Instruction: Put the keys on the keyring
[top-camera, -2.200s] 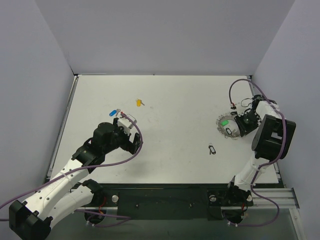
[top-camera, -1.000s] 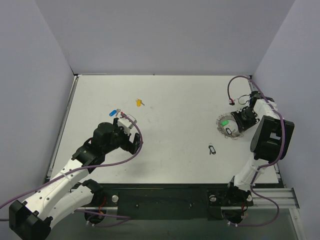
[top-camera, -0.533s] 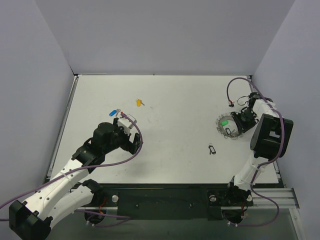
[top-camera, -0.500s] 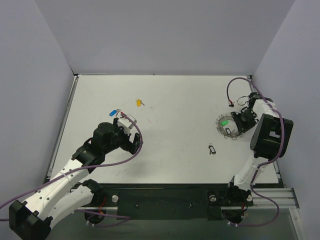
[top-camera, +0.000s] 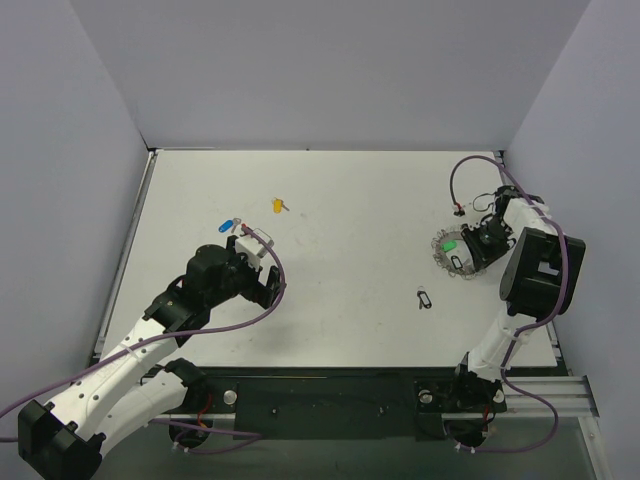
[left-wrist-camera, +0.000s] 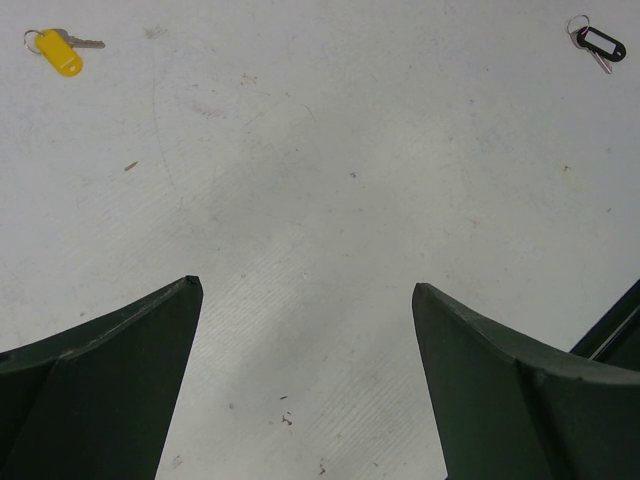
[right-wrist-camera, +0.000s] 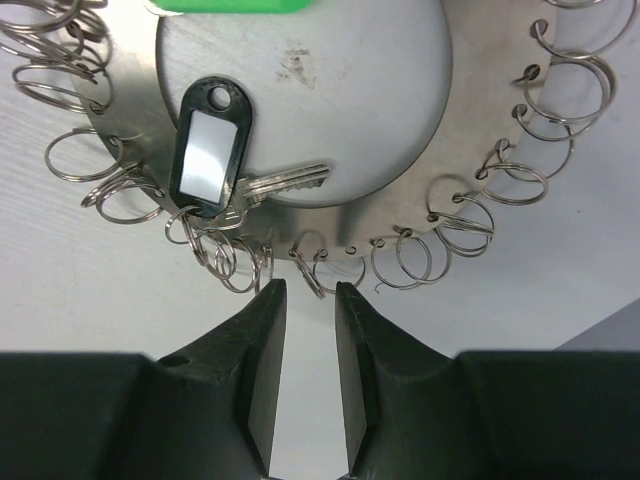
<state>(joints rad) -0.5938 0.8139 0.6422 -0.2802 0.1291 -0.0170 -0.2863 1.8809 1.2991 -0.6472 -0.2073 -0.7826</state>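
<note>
**Nearest the arm bases:** a loose black-tagged key (top-camera: 424, 297) lies on the table (top-camera: 350, 320), a little nearer than the keyring disc (top-camera: 443, 262) and slightly left of it.

**Left gripper** (top-camera: 268, 283): well to the left of the disc, above the table, jaws spread wide and holding nothing.

**Keyring disc:** a flat metal plate rimmed with split rings (right-wrist-camera: 78, 155). On its face lie a second black-tagged key (right-wrist-camera: 205, 150) and a green-tagged key (top-camera: 450, 245).

**Right gripper** (right-wrist-camera: 303, 290): at the disc's right edge. Its fingertips stand a narrow slit apart with nothing seen between them, and one small ring sits just beyond the tips.

**Farther back, far left of the disc:** the blue-tagged key (top-camera: 226, 224), then the yellow-tagged key (top-camera: 278, 205), both loose on the table.
</note>
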